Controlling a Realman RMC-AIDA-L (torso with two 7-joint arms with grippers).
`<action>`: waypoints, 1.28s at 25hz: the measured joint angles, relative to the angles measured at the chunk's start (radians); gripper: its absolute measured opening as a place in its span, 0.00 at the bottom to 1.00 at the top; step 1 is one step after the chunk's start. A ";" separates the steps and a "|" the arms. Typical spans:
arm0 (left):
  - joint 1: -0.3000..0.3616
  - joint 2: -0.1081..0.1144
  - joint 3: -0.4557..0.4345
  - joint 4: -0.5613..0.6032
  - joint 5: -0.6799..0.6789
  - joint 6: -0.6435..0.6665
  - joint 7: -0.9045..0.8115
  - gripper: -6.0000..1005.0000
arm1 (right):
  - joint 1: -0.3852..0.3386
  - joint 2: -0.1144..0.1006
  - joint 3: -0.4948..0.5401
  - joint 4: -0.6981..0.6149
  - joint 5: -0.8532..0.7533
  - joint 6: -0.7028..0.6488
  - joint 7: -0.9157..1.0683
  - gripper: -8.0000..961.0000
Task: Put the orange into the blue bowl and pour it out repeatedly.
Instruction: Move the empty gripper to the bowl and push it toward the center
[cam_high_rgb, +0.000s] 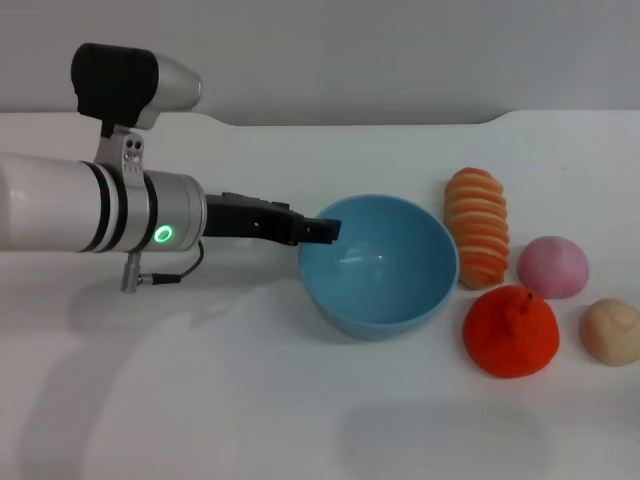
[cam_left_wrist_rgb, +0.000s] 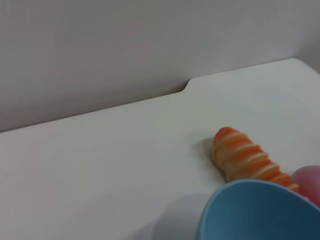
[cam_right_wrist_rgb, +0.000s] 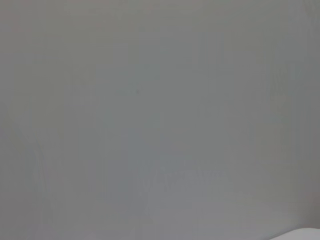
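A white worktop (cam_high_rgb: 200, 400) carries everything, its far edge meeting a grey wall, with a small step in that edge toward the far right. On it, about the middle, stands the blue bowl (cam_high_rgb: 380, 265), upright. Just right of the bowl, at its far side, lies a pale-orange striped loaf (cam_high_rgb: 478, 226), its length running near to far. Nearer than the loaf and right of the bowl sits the orange (cam_high_rgb: 511, 332), close beside the bowl's rim. A pink round bun (cam_high_rgb: 553, 267) lies right of the loaf, and a beige round bun (cam_high_rgb: 611, 331) lies at the right edge, just beside the orange
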 joint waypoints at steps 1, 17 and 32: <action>-0.003 -0.001 0.004 -0.018 -0.002 -0.012 0.015 0.78 | -0.001 0.000 0.000 0.000 0.000 0.000 0.000 0.72; -0.021 -0.008 0.125 -0.111 -0.024 -0.114 0.033 0.78 | 0.004 0.001 0.002 -0.002 0.000 0.020 0.000 0.72; -0.044 -0.008 0.153 -0.171 -0.073 -0.139 0.038 0.67 | -0.003 0.003 0.002 0.000 0.000 0.024 0.000 0.72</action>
